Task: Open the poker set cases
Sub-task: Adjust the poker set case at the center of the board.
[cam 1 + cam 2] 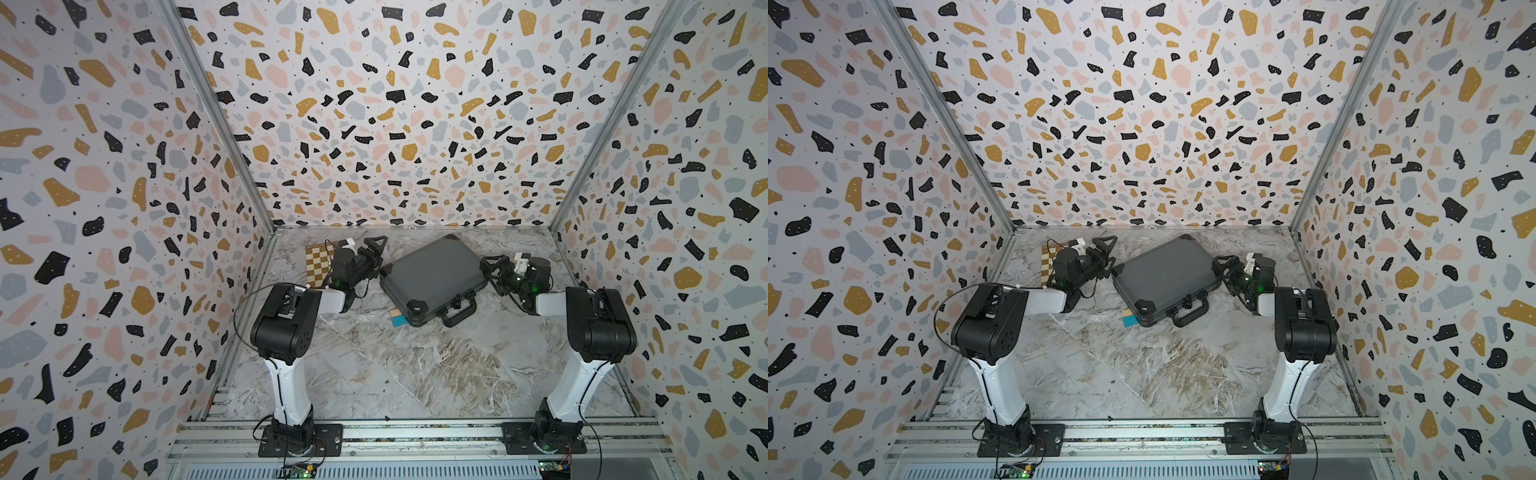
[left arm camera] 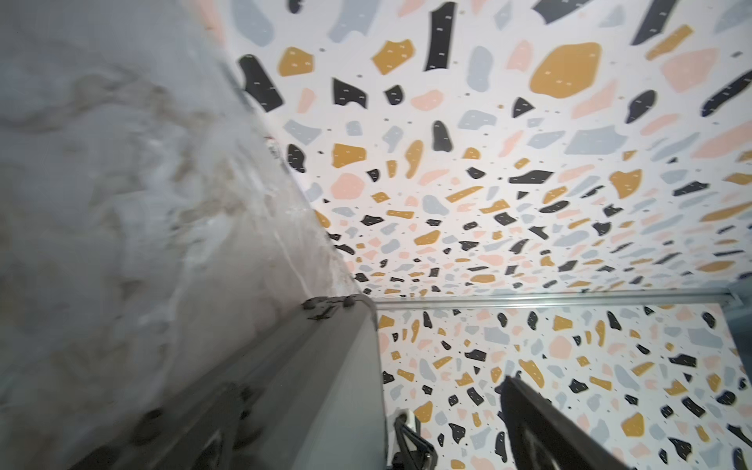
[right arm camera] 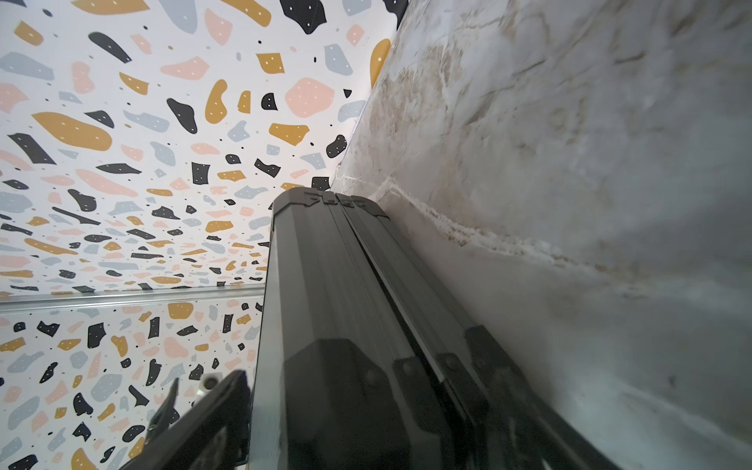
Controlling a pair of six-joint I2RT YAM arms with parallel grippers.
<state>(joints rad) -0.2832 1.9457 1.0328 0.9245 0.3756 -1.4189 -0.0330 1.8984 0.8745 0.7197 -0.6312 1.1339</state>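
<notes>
Left hand (image 1: 376,253), right hand (image 1: 491,272) flank case (image 1: 432,274); marble tabletop (image 1: 415,365), terrazzo walls (image 1: 374,104).

Dull metal, stone-look top, pale wood.
The poker set case (image 1: 432,270) has a matt dark grey, metal-looking skin with ribbed black trim (image 3: 321,285) and smooth black corner guards (image 1: 417,306). The table (image 1: 415,374) has a veined, marble-look, faintly shiny surface. The chessboard box (image 1: 316,262) looks like checkered wood.

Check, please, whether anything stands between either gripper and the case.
Nothing visible does. The open left gripper and right gripper sit at the two short ends of the case; the chessboard and the small blue block lie clear of both.
</notes>
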